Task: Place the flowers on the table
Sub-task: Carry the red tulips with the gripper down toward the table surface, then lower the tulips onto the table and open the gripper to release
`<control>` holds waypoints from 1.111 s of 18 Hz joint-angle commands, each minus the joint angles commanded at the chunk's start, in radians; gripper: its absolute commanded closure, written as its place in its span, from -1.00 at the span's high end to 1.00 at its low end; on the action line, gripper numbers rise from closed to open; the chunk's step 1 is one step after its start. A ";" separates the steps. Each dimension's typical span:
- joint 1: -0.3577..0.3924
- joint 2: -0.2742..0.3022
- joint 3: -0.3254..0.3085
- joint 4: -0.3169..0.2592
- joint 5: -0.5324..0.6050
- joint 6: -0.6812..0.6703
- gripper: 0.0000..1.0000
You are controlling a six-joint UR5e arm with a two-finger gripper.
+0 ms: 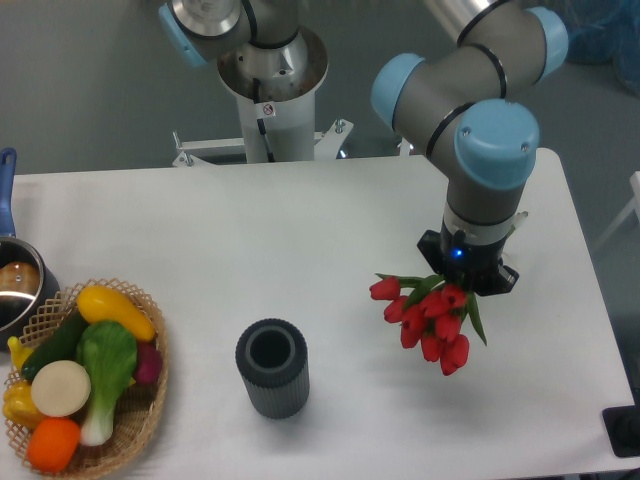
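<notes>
The flowers (428,318), a small bunch of red tulip buds with green leaves, hang under my gripper (466,282) at the right of the white table (300,230). The buds point toward the front left. The stems run up into the gripper and are hidden by the wrist. The gripper is seen from above, so its fingers do not show; it appears shut on the stems. I cannot tell whether the buds touch the tabletop.
A dark grey ribbed vase (272,367) stands empty at front centre, left of the flowers. A wicker basket (140,420) of vegetables sits at the front left. A metal pot (18,285) with a blue handle is at the left edge. The robot base (270,90) stands behind the table.
</notes>
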 joint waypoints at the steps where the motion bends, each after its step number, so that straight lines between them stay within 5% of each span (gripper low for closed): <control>1: -0.008 -0.009 0.000 0.000 0.000 0.000 -1.00; 7: -0.028 -0.051 -0.009 0.000 0.003 -0.035 -1.00; 17: -0.028 -0.049 -0.028 0.017 -0.002 -0.049 -0.52; 19: -0.026 -0.045 -0.044 0.041 -0.002 -0.049 -0.21; 20: -0.026 -0.043 -0.054 0.054 0.000 -0.049 0.61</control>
